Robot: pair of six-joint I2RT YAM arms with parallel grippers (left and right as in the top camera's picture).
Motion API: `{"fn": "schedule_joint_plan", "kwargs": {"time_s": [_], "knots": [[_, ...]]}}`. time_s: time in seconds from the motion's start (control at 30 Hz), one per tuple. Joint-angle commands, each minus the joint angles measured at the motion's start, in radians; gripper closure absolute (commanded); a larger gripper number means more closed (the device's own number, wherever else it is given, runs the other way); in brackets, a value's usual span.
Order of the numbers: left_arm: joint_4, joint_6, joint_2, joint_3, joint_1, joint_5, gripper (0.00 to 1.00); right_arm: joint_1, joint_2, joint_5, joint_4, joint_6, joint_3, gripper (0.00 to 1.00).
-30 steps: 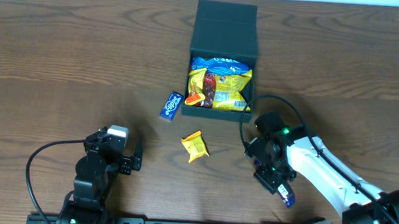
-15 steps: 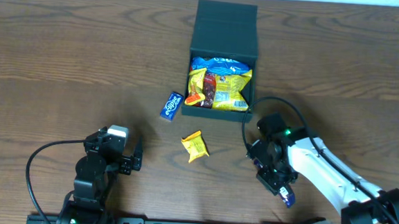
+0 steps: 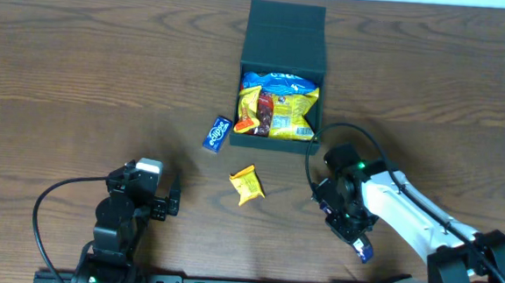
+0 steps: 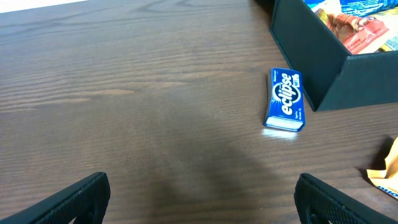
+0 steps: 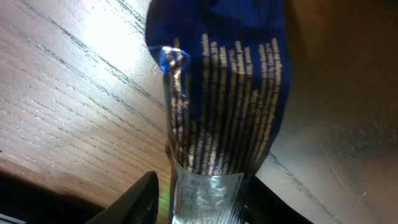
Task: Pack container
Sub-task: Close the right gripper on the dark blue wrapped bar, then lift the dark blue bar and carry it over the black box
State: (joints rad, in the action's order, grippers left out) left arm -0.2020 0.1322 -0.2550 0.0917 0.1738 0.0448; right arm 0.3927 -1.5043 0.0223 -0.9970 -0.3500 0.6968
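Observation:
The dark teal-black container (image 3: 284,35) stands open at the back centre, flap lid folded back, with yellow and blue snack packets (image 3: 276,108) inside. Its wall also shows in the left wrist view (image 4: 323,62). My right gripper (image 3: 355,233) is in front of and to the right of the container, closing on a blue snack packet (image 3: 364,249) that fills the right wrist view (image 5: 224,93) between the fingers (image 5: 208,202). My left gripper (image 3: 171,203) is open and empty at the front left, its fingers (image 4: 199,202) wide apart above bare wood.
A blue Eclipse gum box (image 3: 217,132) lies just left of the container's front corner, also in the left wrist view (image 4: 285,100). A small yellow packet (image 3: 247,184) lies in front of the container, its edge visible at the right of the left wrist view (image 4: 387,167).
My right gripper has shifted only slightly, closing on the blue packet. The left arm has not moved.

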Motion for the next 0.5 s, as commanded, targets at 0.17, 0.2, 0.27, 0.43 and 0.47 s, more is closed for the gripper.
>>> {"fn": "schedule_joint_plan", "kwargs": {"time_s": [0.17, 0.2, 0.27, 0.43, 0.47], "knots": [[-0.008, 0.01, 0.008, -0.029, -0.003, -0.011, 0.05, -0.004, -0.004, 0.003, 0.003, 0.001, -0.006, 0.66], [-0.008, 0.01, 0.008, -0.029, -0.003, -0.011, 0.05, -0.004, -0.004, 0.003, 0.003, 0.001, -0.006, 0.67], [-0.008, 0.01, 0.008, -0.029, -0.003, -0.011, 0.04, -0.004, -0.004, 0.003, 0.003, 0.001, -0.006, 0.69], [-0.008, 0.01, 0.008, -0.029, -0.003, -0.011, 0.04, 0.001, -0.004, 0.003, 0.011, 0.001, -0.005, 0.74], [-0.008, 0.01, 0.008, -0.029, -0.003, -0.011, 0.05, 0.004, -0.004, 0.003, 0.011, 0.001, -0.005, 0.76]]}}
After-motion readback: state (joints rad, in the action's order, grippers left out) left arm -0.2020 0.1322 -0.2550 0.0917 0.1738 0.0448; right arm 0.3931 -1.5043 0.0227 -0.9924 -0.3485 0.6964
